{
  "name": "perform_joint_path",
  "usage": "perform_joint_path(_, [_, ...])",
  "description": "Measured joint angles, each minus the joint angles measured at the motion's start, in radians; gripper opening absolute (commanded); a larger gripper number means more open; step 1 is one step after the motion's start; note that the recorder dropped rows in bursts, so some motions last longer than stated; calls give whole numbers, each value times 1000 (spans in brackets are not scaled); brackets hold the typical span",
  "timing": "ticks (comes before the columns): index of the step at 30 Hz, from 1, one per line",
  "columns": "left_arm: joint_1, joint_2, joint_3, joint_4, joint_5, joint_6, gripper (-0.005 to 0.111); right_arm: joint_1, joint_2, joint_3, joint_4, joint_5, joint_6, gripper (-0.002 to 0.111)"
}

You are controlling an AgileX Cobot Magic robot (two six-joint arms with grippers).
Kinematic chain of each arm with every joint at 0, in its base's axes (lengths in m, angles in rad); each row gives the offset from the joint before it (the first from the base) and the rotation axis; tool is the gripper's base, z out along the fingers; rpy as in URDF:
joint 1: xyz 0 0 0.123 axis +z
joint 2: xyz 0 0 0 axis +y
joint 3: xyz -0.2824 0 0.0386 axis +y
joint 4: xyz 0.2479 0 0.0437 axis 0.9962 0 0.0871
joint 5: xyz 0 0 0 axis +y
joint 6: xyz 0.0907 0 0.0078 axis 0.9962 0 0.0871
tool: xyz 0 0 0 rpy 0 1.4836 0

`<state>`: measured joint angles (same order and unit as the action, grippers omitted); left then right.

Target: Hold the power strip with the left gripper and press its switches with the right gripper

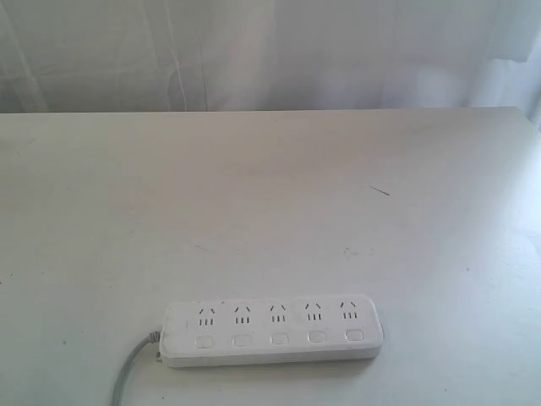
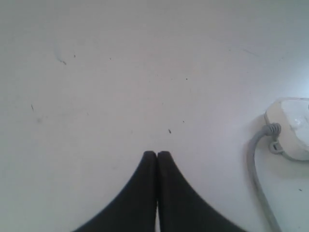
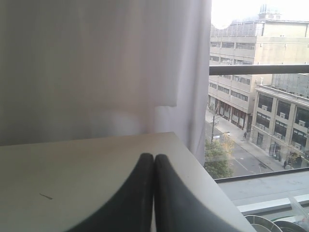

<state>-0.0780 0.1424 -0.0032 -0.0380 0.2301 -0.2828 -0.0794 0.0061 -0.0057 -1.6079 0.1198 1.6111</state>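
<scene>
The white power strip [image 1: 272, 330] lies flat near the table's front edge, its row of small white switches [image 1: 279, 338] along the near side and its grey cord [image 1: 127, 372] leaving at the left end. Neither arm shows in the exterior view. In the left wrist view my left gripper [image 2: 157, 153] is shut and empty above bare table, with the cord end of the power strip [image 2: 292, 126] and the cord [image 2: 256, 169] off to one side, well apart from the fingers. My right gripper [image 3: 153, 156] is shut and empty, above the table's far corner; the strip is out of that view.
The white table [image 1: 270, 194] carries a small dark mark [image 1: 379, 189]. A white curtain [image 1: 254, 51] hangs behind it. The right wrist view shows the table's edge [image 3: 193, 159] beside a window [image 3: 260, 96] with street and buildings outside.
</scene>
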Motion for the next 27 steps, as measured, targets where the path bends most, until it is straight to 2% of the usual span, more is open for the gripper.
perform_joint_path(7, [13,-118,0,38,2,265,0,0,0,0,0,1,0,0])
perform_joint_path(11, [61,-136,0,46,2,409,0,0,0,0,0,1,0,0])
perform_joint_path(15, [101,-138,0,22,10,446,0,0,0,0,0,4,0,0])
perform_joint_path(22, [103,-138,0,-20,46,463,0,0,0,0,0,4,0,0])
perform_joint_path(27, [103,-138,0,-43,51,414,0,0,0,0,0,4,0,0])
